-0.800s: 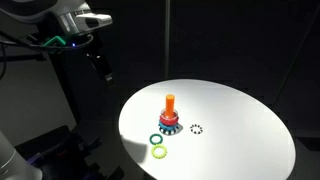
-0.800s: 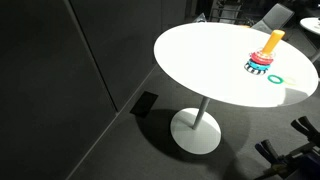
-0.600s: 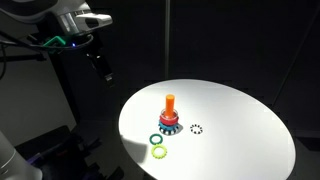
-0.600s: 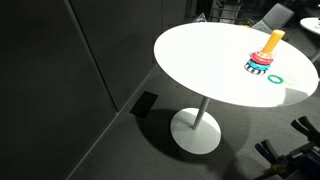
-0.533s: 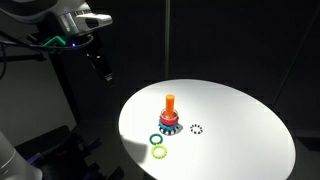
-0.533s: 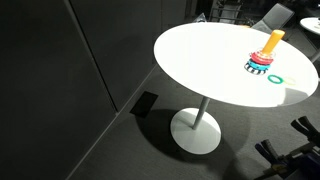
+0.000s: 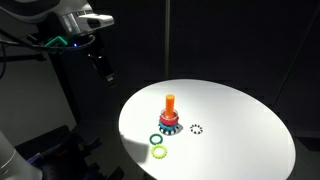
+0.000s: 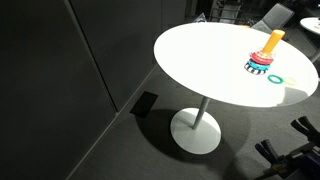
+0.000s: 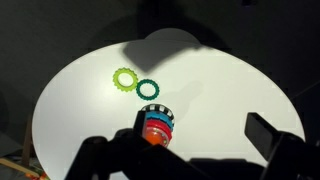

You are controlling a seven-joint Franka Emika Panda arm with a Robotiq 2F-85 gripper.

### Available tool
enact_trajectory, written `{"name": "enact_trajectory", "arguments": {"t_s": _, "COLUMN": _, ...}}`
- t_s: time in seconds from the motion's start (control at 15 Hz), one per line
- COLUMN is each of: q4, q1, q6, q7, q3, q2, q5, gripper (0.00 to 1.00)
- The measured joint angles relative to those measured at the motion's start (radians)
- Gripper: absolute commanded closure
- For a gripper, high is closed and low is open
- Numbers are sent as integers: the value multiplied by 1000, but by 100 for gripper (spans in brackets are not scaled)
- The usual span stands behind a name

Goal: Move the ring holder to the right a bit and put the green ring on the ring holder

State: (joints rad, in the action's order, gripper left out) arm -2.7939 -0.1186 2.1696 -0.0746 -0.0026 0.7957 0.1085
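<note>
Gripper hangs high, well apart from the white round table. In the wrist view we see its fingers spread wide with nothing between them. We note the ring holder upright near the table's middle. Green ring lies flat just beside the holder's base, with a lime ring next to it. Dotted circle mark sits on the holder's other side.
</note>
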Motion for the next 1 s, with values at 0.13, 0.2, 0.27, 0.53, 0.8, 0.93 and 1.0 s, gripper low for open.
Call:
{"name": "enact_trajectory", "arguments": {"t_s": 0.13, "q4": 9, "q1": -4, "q6": 0, "q7": 0, "q3": -6, "q2": -20, "q5": 0, "gripper": 0}}
{"name": "enact_trajectory", "arguments": {"t_s": 0.2, "q4": 14, "q1": -6, "q6": 1, "q7": 0, "q3": -9, "q2": -33, "q5": 0, "gripper": 0}}
{"name": "enact_trajectory", "arguments": {"t_s": 0.27, "q4": 19, "q1": -10, "q6": 1, "q7": 0, "q3": -13, "q2": -48, "q5": 0, "gripper": 0}}
{"name": "enact_trajectory", "arguments": {"t_s": 0.53, "q4": 41, "q1": -16, "q6": 28, "q7": 0, "q3": -40, "q2": -130, "q5": 0, "gripper": 0}}
{"name": "enact_trajectory", "arguments": {"t_s": 0.8, "q4": 83, "q1": -16, "q6": 76, "q7": 1, "q3": -73, "q2": -250, "q5": 0, "gripper": 0}}
{"name": "enact_trajectory", "arguments": {"t_s": 0.93, "q4": 109, "q1": -17, "q6": 107, "q7": 1, "q3": -91, "q2": -323, "q5": -1, "gripper": 0}}
{"name": "enact_trajectory", "arguments": {"t_s": 1.0, "q4": 123, "q1": -17, "q6": 125, "q7": 1, "q3": -100, "q2": -362, "q5": -2, "gripper": 0}}
